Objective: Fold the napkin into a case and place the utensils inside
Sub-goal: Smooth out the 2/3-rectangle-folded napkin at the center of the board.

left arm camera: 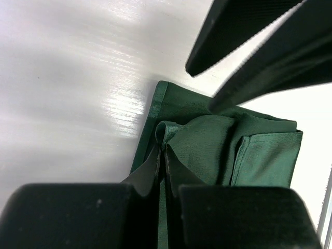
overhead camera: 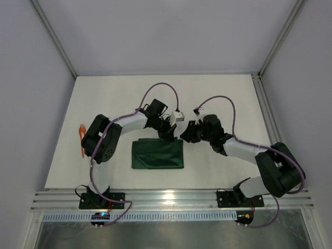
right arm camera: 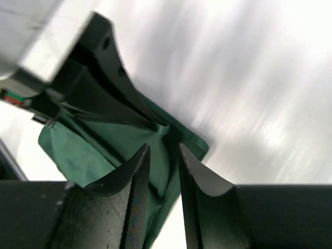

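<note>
Though folded to a flat oblong, not yet a case with a diagonal flap. Closest to the near edge of the desk [overhead camera: 218,104]: napkin [overhead camera: 157,154], dark green, centred between the two arms, long axis parallel to that edge. On the napkin's far edge, toward its right corner: left pincer [left arm camera: 162,151], clamped tight on a raised loop of hem, jaws pressed together with only cloth between them. Just beside it, toward the right edge of the desk: right pincer [right arm camera: 164,155], jaws narrowly parted, tips over the same corner, gripping nothing so far as can be told. Both pincers about equally close to that corner, the cloth held by the left alone. Likely next: the right pincer closing on the cloth at that corner, while the left stays in place. Well apart, by the left edge of the desk: utensils [overhead camera: 82,139], orange, lying outside the cloth.
</note>
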{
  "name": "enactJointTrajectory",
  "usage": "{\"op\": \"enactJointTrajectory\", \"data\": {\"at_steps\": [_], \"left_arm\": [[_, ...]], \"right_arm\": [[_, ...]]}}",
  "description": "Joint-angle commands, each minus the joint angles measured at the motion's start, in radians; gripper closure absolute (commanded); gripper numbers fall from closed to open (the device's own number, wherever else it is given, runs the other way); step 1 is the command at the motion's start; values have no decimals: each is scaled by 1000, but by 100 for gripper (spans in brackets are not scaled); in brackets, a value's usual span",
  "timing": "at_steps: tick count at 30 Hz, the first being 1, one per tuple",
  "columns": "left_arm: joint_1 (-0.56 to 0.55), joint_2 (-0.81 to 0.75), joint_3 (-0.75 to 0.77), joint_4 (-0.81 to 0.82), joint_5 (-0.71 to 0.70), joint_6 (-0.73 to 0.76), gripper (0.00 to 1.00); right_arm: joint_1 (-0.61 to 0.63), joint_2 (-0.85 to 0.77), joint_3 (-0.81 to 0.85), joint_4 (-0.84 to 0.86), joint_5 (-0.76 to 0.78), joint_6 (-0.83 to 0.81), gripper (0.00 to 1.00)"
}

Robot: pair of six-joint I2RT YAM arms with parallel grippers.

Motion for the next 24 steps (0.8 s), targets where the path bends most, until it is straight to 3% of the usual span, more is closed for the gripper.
{"op": "enactJointTrajectory", "data": {"at_steps": [1, 11, 15, 20, 24], "left_arm": [[-5, -24, 33, 12, 36, 5, 100], [-11, -30, 33, 5, 33, 2, 100], [-15, -27, 33, 3, 33, -3, 100], [-19, -28, 36, -1, 31, -6, 100], [-34, -22, 61, -10, 16, -9, 100]], "right_arm": [[-12, 6, -10, -71, 107, 26, 67], [-37, 187, 7, 44, 23, 68, 67], [-38, 235, 18, 75, -6, 78, 74], [-40, 272, 29, 92, -23, 78, 95], [-40, 296, 74, 93, -48, 68, 96]]}}
